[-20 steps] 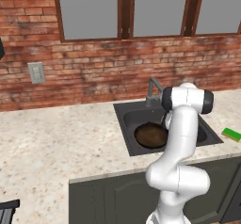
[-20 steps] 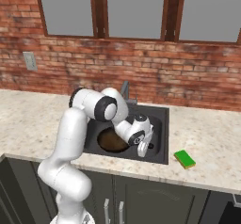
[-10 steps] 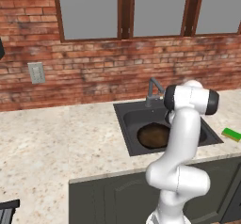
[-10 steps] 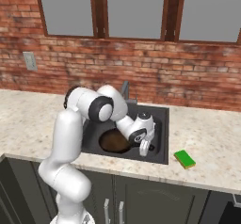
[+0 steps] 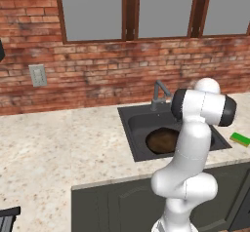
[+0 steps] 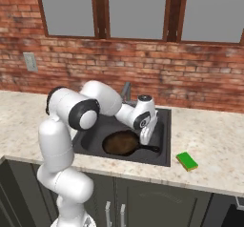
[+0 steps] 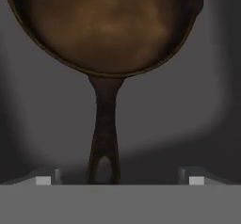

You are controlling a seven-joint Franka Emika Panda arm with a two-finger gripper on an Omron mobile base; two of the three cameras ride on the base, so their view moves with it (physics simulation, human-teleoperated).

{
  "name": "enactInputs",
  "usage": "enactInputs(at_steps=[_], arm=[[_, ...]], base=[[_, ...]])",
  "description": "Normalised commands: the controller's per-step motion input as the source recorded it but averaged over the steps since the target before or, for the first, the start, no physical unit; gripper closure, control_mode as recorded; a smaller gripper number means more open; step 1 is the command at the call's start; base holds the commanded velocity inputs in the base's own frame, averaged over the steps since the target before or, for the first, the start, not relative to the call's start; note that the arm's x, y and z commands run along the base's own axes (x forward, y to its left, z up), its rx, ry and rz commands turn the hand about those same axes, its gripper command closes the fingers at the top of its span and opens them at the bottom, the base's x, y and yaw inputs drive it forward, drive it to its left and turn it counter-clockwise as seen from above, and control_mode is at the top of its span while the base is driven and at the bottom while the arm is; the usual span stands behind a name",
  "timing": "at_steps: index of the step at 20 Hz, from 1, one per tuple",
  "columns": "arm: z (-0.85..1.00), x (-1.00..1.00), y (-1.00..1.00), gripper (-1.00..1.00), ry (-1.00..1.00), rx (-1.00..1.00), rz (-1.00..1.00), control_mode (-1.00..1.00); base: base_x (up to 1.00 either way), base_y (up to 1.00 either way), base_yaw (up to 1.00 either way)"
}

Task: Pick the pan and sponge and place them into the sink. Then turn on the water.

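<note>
The dark brown pan [image 5: 163,141] [image 6: 121,142] [image 7: 108,25] lies flat on the floor of the dark sink [image 5: 136,124] [image 6: 162,128], with its handle [image 6: 151,148] pointing toward the sink's right side. My gripper [image 6: 145,139] [image 7: 120,180] hangs open just above the handle's end. In the hand view the handle [image 7: 104,138] runs between the two fingertips without touching either. The green sponge [image 5: 240,139] [image 6: 187,161] rests on the counter to the right of the basin. No water falls from the grey faucet [image 5: 158,92] [image 6: 126,91].
The speckled counter [image 5: 58,148] stretches left of the sink, with dark cabinet doors below it. A brick wall with a wall outlet [image 5: 37,75] [image 6: 30,61] and windows stands behind. My own arm blocks the basin's right side in the left base view.
My hand has drifted slightly up and to the right over the pan handle. The pan stays in the sink and the sponge has not moved.
</note>
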Motion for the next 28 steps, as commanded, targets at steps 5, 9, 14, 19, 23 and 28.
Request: enactInputs(at_steps=[5,9,14,19,23,28], arm=[[0.48,-0.01,0.0,-1.0,0.1,0.03,-0.09,-1.0],[0.45,-0.42,-0.16,-1.0,0.02,0.15,-0.11,-1.0],[0.3,-0.78,-0.49,-1.0,0.02,0.16,-0.25,-1.0],[0.04,-0.75,-0.48,-1.0,0.02,0.06,-0.35,-1.0],[0.0,-0.22,-0.09,-1.0,0.11,0.0,-0.38,-1.0],[-0.11,0.0,-0.02,-1.0,0.07,-0.01,-0.24,-1.0]], base=[[0.0,0.0,0.0],[0.0,0.0,0.0],[0.0,0.0,0.0],[0.0,0.0,0.0],[0.0,0.0,0.0],[0.0,0.0,0.0]])
